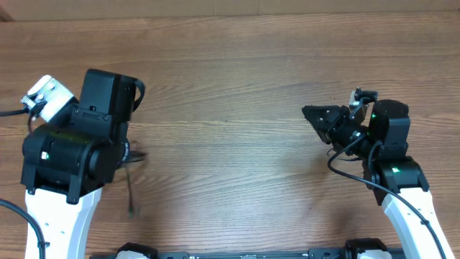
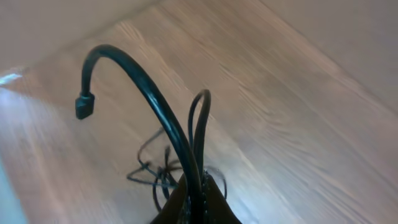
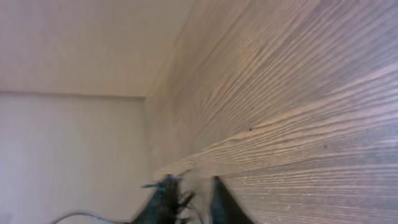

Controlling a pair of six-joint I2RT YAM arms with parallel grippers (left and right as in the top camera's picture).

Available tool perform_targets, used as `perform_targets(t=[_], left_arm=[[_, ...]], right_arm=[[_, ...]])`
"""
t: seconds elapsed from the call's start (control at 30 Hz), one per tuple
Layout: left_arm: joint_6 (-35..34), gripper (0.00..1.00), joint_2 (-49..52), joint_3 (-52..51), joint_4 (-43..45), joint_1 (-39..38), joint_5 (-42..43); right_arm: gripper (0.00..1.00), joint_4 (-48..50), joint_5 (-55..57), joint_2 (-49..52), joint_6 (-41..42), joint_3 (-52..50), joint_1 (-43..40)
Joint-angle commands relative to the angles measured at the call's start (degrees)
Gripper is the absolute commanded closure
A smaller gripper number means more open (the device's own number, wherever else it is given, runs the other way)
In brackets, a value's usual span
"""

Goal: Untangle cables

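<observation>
Wood-grain brown tabletop (image 1: 230, 65) shows in every view. Left gripper (image 2: 196, 205), bottom centre of its wrist view, clenched on thin black plug-ended cables (image 2: 165, 118); remainder hanging tangled beneath. Right gripper (image 3: 191, 196), bottom of its view, fingers slightly parted.

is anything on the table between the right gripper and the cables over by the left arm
Nothing visible does: only bare table lies between the right gripper and the cables. The left arm hangs over them in the overhead view, and the jaws of the left gripper are shut on them.
</observation>
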Motion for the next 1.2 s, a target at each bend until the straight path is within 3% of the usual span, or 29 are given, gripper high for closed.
perform_targets(t=[0.0,0.07,0.13,0.37,0.53,0.67,0.93,1.17], left_arm=[[6.34,0.96,-0.61,0.44,5.44,0.26,9.70],[10.91,0.96,-0.61,0.44,8.94,0.26,14.49],[17.90,0.96,-0.61,0.44,14.32,0.26,22.03],[20.24,0.96,-0.61,0.44,25.09,0.26,37.90],[18.64,0.96,-0.61,0.44,33.59,0.24,46.31],[15.80,0.96,-0.57,0.44,36.87,0.24,49.53],[15.47,0.96,-0.26,0.44,37.03,0.20,58.34],[11.06,0.96,-0.22,0.44,36.98,-0.02,63.58]], right_arm=[[0.64,3.82,-5.55,-0.13,-9.11,0.57,0.02],[0.50,6.49,-9.94,-0.13,-15.23,0.57,0.02],[0.26,8.15,-15.08,-0.13,-23.02,0.57,0.02],[0.07,7.58,-26.80,-0.13,-39.74,0.57,0.13],[0.02,7.08,-28.35,-0.13,-42.10,0.57,1.25],[0.01,7.10,-29.57,-0.13,-50.80,0.57,6.32],[0.01,6.32,-12.11,0.20,-63.47,0.57,17.46],[0.03,8.39,-7.15,10.54,-63.71,0.57,22.45]])
